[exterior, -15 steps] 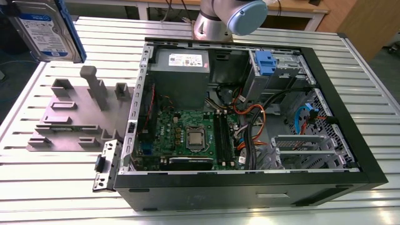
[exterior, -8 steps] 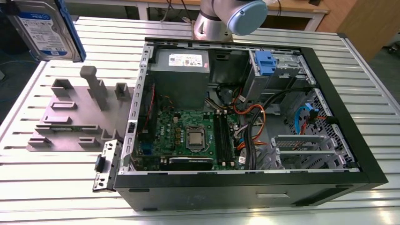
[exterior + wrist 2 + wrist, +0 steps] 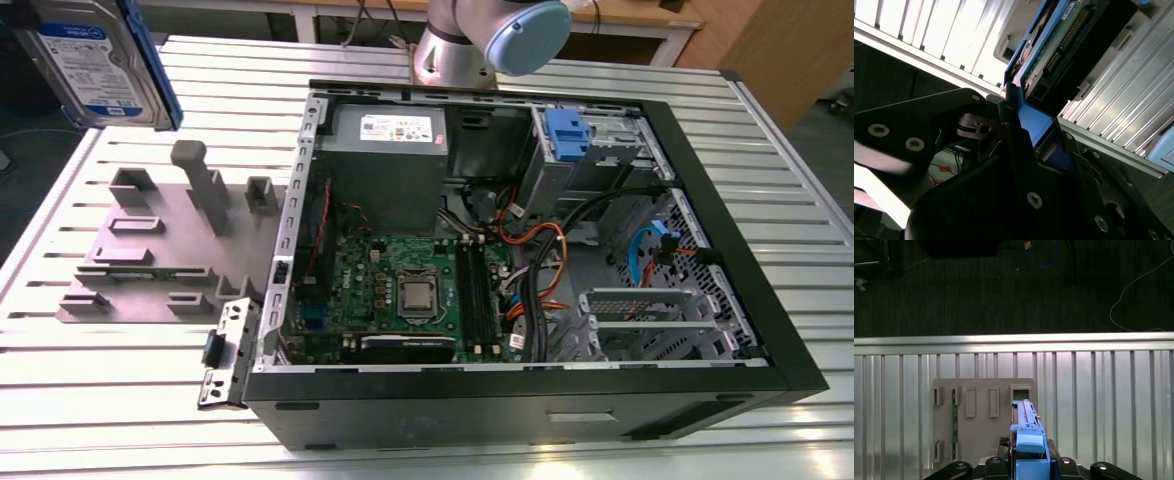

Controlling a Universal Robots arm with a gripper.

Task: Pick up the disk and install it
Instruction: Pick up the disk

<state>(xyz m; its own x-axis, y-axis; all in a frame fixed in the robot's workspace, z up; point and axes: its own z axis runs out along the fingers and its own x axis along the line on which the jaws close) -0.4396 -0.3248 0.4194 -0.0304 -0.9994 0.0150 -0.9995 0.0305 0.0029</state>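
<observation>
Clamps the disk (image 3: 96, 62) by its blue rails in the part-open gripper (image 3: 1030, 461), upright at upper left of the exterior view, above the grey fixture (image 3: 140, 255).

surface: ribbed aluminium table (image 3: 120, 400) | ground: dark carpeted floor (image 3: 979, 290) | behind: wooden furniture (image 3: 774, 50)

The silver tabletop (image 3: 120, 400) has long grooves. A grey holder (image 3: 160, 250) lies at frame left, an open computer (image 3: 507, 405) beside it.

Disk (image 3: 94, 60) above fixture (image 3: 147, 255), fixture on table (image 3: 80, 400), exterior view's left of computer case (image 3: 534, 405)
</observation>
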